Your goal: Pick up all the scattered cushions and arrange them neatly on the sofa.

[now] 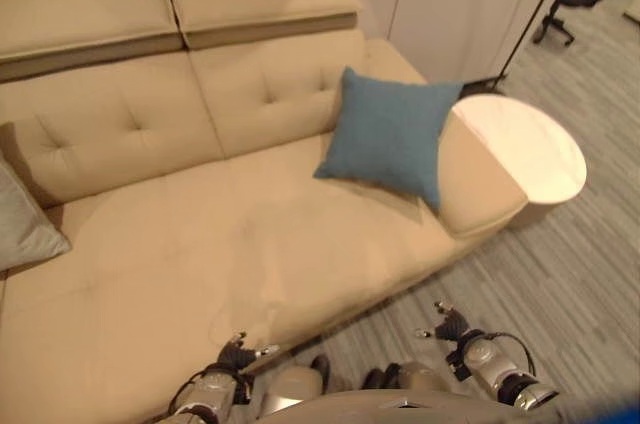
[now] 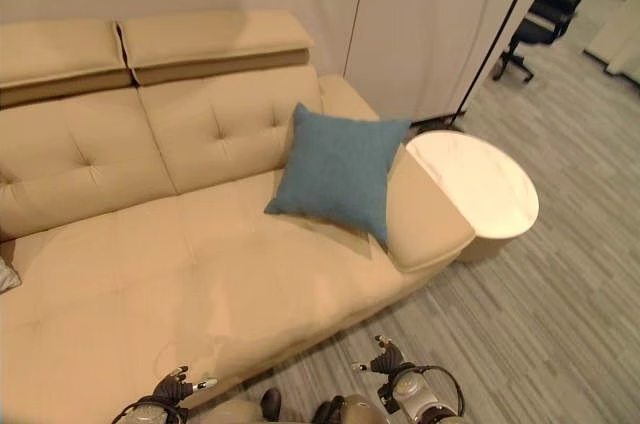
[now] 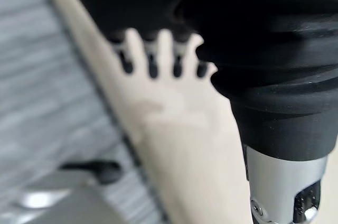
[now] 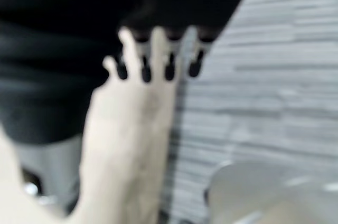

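On the beige sofa (image 1: 230, 234), a blue cushion (image 1: 388, 134) leans upright against the right armrest, just beside a round white side table (image 1: 525, 149), and a pale grey cushion (image 1: 22, 219) rests at the far left end. Both the left hand (image 1: 238, 356) and the right hand (image 1: 452, 326) hang low at the sofa's front edge, fingers relaxed and spread, holding nothing. The arranging looks nearly done; the next move calls for reaching forward to adjust the blue cushion.

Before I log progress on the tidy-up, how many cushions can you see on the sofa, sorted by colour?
Blue cushion, leaning against the backrest by the sofa's right armrest: 1
Light grey cushion, at the sofa's left end, partly cut off by the view's edge: 1
Total: 2 cushions
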Motion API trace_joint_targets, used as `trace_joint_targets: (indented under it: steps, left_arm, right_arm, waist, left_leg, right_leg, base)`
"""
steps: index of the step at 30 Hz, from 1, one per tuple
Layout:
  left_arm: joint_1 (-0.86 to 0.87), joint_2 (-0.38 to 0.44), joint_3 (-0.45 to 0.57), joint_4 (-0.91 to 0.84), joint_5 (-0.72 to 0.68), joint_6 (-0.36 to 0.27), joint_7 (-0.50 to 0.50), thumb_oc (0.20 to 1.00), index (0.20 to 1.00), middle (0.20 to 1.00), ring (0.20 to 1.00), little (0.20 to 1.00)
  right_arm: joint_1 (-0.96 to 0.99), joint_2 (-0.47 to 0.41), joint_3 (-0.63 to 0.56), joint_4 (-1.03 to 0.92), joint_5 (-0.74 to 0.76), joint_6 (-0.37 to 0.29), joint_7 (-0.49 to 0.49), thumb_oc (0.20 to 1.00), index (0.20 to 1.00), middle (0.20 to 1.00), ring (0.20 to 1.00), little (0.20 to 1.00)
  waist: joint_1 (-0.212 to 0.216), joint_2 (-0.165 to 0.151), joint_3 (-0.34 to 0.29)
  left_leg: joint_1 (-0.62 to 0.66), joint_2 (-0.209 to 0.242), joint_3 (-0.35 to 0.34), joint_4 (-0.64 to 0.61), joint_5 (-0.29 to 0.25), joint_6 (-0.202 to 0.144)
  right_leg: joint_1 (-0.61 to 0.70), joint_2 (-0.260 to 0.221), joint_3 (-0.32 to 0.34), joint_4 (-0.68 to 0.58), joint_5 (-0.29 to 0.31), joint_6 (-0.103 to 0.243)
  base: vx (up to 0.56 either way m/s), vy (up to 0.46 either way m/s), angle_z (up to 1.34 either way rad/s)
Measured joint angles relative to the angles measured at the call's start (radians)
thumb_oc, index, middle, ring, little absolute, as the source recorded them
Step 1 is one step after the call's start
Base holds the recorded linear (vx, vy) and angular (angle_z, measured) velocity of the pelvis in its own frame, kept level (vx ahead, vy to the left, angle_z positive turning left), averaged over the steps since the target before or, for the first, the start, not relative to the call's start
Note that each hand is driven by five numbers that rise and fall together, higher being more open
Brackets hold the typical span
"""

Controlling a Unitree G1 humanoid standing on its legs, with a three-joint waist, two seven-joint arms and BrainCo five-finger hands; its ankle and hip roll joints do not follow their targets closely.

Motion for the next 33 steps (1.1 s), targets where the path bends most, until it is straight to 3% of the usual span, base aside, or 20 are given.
trace_joint_targets:
  steps: [1, 3, 6, 8, 10, 11, 12, 13, 14, 17, 19, 20, 22, 24, 25, 27, 29, 30, 31, 33]
  left_arm:
    - [0.0, 0.003, -0.002, 0.0, 0.0, 0.0, 0.0, 1.0, 1.0, 1.0, 1.0, 1.0]
    - [0.0, 0.006, -0.001, 0.001, 0.0, 0.0, 0.0, 1.0, 1.0, 1.0, 1.0, 1.0]
    - [-0.012, -0.001, 0.0, 0.008, 0.001, 0.0, 0.0, 1.0, 1.0, 1.0, 1.0, 1.0]
    - [-0.016, -0.007, 0.009, 0.016, 0.0, -0.006, 0.0, 1.0, 1.0, 1.0, 1.0, 1.0]
    - [-0.012, -0.004, 0.01, 0.041, 0.0, -0.01, 0.001, 1.0, 1.0, 1.0, 1.0, 1.0]
    - [0.008, -0.004, 0.008, 0.045, 0.0, -0.01, 0.003, 1.0, 1.0, 1.0, 1.0, 1.0]
    - [0.009, -0.016, 0.007, 0.046, 0.0, -0.009, 0.004, 1.0, 1.0, 1.0, 1.0, 1.0]
    - [0.006, -0.029, 0.003, 0.039, 0.0, -0.01, 0.002, 1.0, 1.0, 1.0, 1.0, 1.0]
    - [-0.001, -0.04, 0.003, 0.036, 0.0, -0.015, 0.001, 1.0, 1.0, 1.0, 1.0, 1.0]
    - [-0.008, -0.057, 0.005, 0.04, -0.006, -0.013, 0.003, 1.0, 1.0, 1.0, 1.0, 1.0]
    - [-0.044, -0.066, 0.002, 0.04, -0.009, -0.013, 0.005, 1.0, 1.0, 1.0, 1.0, 1.0]
    - [-0.077, -0.06, 0.002, 0.027, -0.023, -0.018, 0.011, 1.0, 1.0, 1.0, 1.0, 1.0]
    - [-0.084, -0.047, 0.002, -0.029, -0.049, -0.024, 0.025, 1.0, 1.0, 1.0, 1.0, 1.0]
    - [-0.068, -0.053, -0.001, -0.046, -0.05, -0.027, 0.025, 1.0, 1.0, 1.0, 1.0, 1.0]
    - [-0.065, -0.053, -0.012, -0.052, -0.049, -0.025, 0.026, 1.0, 1.0, 1.0, 1.0, 1.0]
    - [-0.06, -0.053, -0.023, -0.099, -0.049, -0.028, 0.033, 1.0, 1.0, 1.0, 1.0, 1.0]
    - [-0.036, -0.044, -0.022, -0.12, -0.049, -0.021, 0.039, 1.0, 1.0, 1.0, 1.0, 1.0]
    - [-0.015, -0.032, -0.022, -0.157, -0.049, -0.022, 0.04, 1.0, 1.0, 1.0, 1.0, 1.0]
    - [-0.01, -0.023, -0.025, -0.183, -0.049, -0.023, 0.041, 1.0, 1.0, 1.0, 1.0, 1.0]
    - [-0.018, -0.003, -0.024, -0.225, -0.049, -0.026, 0.045, 1.0, 1.0, 1.0, 1.0, 1.0]
  right_arm:
    - [0.001, -0.002, 0.0, -0.006, 0.0, 0.0, 0.0, 1.0, 1.0, 1.0, 1.0, 1.0]
    - [-0.002, -0.003, 0.004, -0.029, 0.0, 0.0, 0.0, 1.0, 1.0, 1.0, 1.0, 1.0]
    - [-0.014, -0.002, 0.008, -0.05, 0.0, 0.0, 0.0, 1.0, 1.0, 1.0, 1.0, 1.0]
    - [-0.013, -0.002, 0.012, -0.063, 0.0, 0.001, 0.001, 1.0, 1.0, 1.0, 1.0, 1.0]
    - [-0.01, 0.003, 0.031, -0.065, 0.0, 0.001, 0.003, 1.0, 1.0, 1.0, 1.0, 1.0]
    - [-0.002, 0.002, 0.041, -0.067, 0.0, 0.002, 0.002, 1.0, 1.0, 1.0, 1.0, 1.0]
    - [0.002, -0.009, 0.049, -0.067, 0.0, 0.003, 0.003, 1.0, 1.0, 1.0, 1.0, 1.0]
    - [0.002, -0.019, 0.046, -0.067, 0.0, 0.003, 0.003, 1.0, 1.0, 1.0, 1.0, 1.0]
    - [-0.018, -0.025, 0.039, -0.069, 0.0, 0.003, 0.003, 1.0, 1.0, 1.0, 1.0, 1.0]
    - [-0.039, -0.046, 0.036, -0.101, 0.001, -0.009, -0.001, 1.0, 1.0, 1.0, 1.0, 1.0]
    - [-0.038, -0.06, 0.032, -0.1, 0.003, -0.008, -0.003, 1.0, 1.0, 1.0, 1.0, 1.0]
    - [-0.039, -0.063, 0.033, -0.116, 0.007, -0.008, -0.009, 1.0, 1.0, 1.0, 1.0, 1.0]
    - [-0.042, -0.057, 0.041, -0.144, 0.021, -0.014, -0.015, 1.0, 1.0, 1.0, 1.0, 1.0]
    - [-0.068, -0.06, 0.038, -0.161, 0.025, -0.027, -0.023, 1.0, 1.0, 1.0, 1.0, 1.0]
    - [-0.062, -0.064, 0.029, -0.163, 0.033, -0.03, -0.026, 1.0, 1.0, 1.0, 1.0, 1.0]
    - [-0.041, -0.078, 0.015, -0.166, 0.043, -0.028, -0.033, 1.0, 1.0, 1.0, 1.0, 1.0]
    - [-0.041, -0.079, 0.015, -0.168, 0.043, -0.029, -0.033, 1.0, 1.0, 1.0, 1.0, 1.0]
    - [-0.041, -0.081, 0.014, -0.171, 0.042, -0.029, -0.034, 1.0, 1.0, 1.0, 1.0, 1.0]
    - [-0.036, -0.085, 0.006, -0.184, 0.041, -0.029, -0.035, 1.0, 1.0, 1.0, 1.0, 1.0]
    - [-0.008, -0.086, -0.016, -0.203, 0.041, -0.029, -0.04, 1.0, 1.0, 1.0, 1.0, 1.0]
  waist:
    - [-0.002, -0.004, -0.003]
    - [-0.001, -0.02, -0.012]
    - [-0.033, -0.007, -0.003]
    - [-0.065, 0.008, 0.005]
    - [-0.072, -0.005, -0.003]
    - [-0.072, -0.018, -0.025]
    - [-0.079, 0.009, -0.038]
    - [-0.078, 0.024, -0.049]
    - [-0.066, 0.027, -0.049]
    - [-0.082, 0.027, -0.049]
    - [-0.087, 0.021, -0.047]
    - [-0.075, -0.004, -0.034]
    - [-0.068, -0.034, -0.018]
    - [-0.074, -0.032, -0.006]
    - [-0.086, -0.041, 0.007]
    - [-0.089, -0.024, 0.018]
    - [-0.08, -0.009, 0.028]
    - [-0.072, 0.001, 0.027]
    - [-0.076, 0.006, 0.032]
    - [-0.08, -0.01, 0.032]
  left_leg:
    - [0.007, 0.0, 0.001, -0.004, 0.0, 0.0]
    - [0.018, 0.002, -0.025, 0.0, -0.017, -0.011]
    - [0.026, 0.023, -0.067, -0.003, -0.035, -0.043]
    - [0.07, 0.05, -0.106, -0.008, -0.064, -0.069]
    - [0.12, 0.066, -0.122, -0.028, -0.095, -0.102]
    - [0.163, 0.094, -0.154, -0.043, -0.129, -0.134]
    - [0.166, 0.137, -0.178, -0.046, -0.138, -0.147]
    - [0.167, 0.16, -0.19, -0.04, -0.129, -0.17]
    - [0.154, 0.187, -0.191, -0.017, -0.094, -0.209]
    - [0.101, 0.211, -0.246, 0.073, -0.028, -0.285]
    - [0.041, 0.217, -0.259, 0.158, 0.015, -0.338]
    - [-0.023, 0.204, -0.264, 0.25, 0.057, -0.352]
    - [-0.072, 0.221, -0.21, 0.302, 0.068, -0.346]
    - [-0.071, 0.224, -0.133, 0.197, 0.05, -0.334]
    - [-0.085, 0.233, -0.055, 0.133, 0.029, -0.329]
    - [-0.103, 0.225, 0.021, -0.049, 0.06, -0.301]
    - [-0.098, 0.217, 0.01, -0.075, 0.083, -0.277]
    - [-0.088, 0.19, -0.047, -0.089, 0.095, -0.26]
    - [-0.088, 0.184, -0.04, -0.087, 0.108, -0.216]
    - [-0.077, 0.16, -0.027, -0.105, 0.116, -0.206]
  right_leg:
    - [0.001, -0.009, -0.003, -0.023, 0.004, 0.005]
    - [0.022, -0.035, -0.019, -0.249, 0.033, -0.007]
    - [0.035, -0.014, 0.069, -0.549, 0.123, -0.001]
    - [0.046, 0.002, 0.191, -0.721, 0.219, 0.007]
    - [0.052, 0.001, 0.191, -0.713, 0.232, 0.009]
    - [0.057, 0.016, 0.2, -0.661, 0.285, -0.026]
    - [0.065, 0.051, 0.2, -0.645, 0.285, -0.029]
    - [0.07, 0.083, 0.189, -0.639, 0.276, -0.063]
    - [0.08, 0.108, 0.177, -0.639, 0.271, -0.095]
    - [0.138, 0.13, 0.132, -0.67, 0.241, -0.129]
    - [0.179, 0.131, 0.085, -0.702, 0.221, -0.115]
    - [0.206, 0.136, 0.039, -0.728, 0.208, -0.133]
    - [0.214, 0.139, 0.008, -0.728, 0.191, -0.195]
    - [0.223, 0.143, 0.004, -0.729, 0.176, -0.211]
    - [0.229, 0.14, -0.006, -0.73, 0.156, -0.209]
    - [0.231, 0.156, -0.044, -0.729, 0.152, -0.201]
    - [0.241, 0.187, -0.026, -0.729, 0.149, -0.195]
    - [0.244, 0.202, 0.0, -0.729, 0.144, -0.187]
    - [0.244, 0.206, 0.007, -0.726, 0.145, -0.183]
    - [0.239, 0.179, 0.012, -0.716, 0.143, -0.154]
  base:
    - [0.29, -0.106, 0.21]
    - [0.41, -0.169, 0.16]
    - [0.3, -0.107, 0.35]
    - [0.24, -0.085, 0.64]
    - [0.29, -0.13, 0.53]
    - [0.41, -0.195, 0.57]
    - [0.31, -0.169, 0.67]
    - [0.35, -0.193, 0.47]
    - [0.3, -0.173, 0.34]
    - [0.18, -0.198, 0.47]
    - [0.13, -0.277, 0.93]
    - [0.06, -0.134, 1.04]
    - [0.03, -0.039, 0.65]
    - [0.12, 0.0, 0.51]
    - [0.13, 0.014, 0.59]
    - [0.1, 0.021, 0.38]
    - [0.12, 0.088, -0.4]
    - [0.1, 0.137, -0.61]
    - [0.09, 0.131, -0.46]
    - [0.1, 0.131, -0.07]
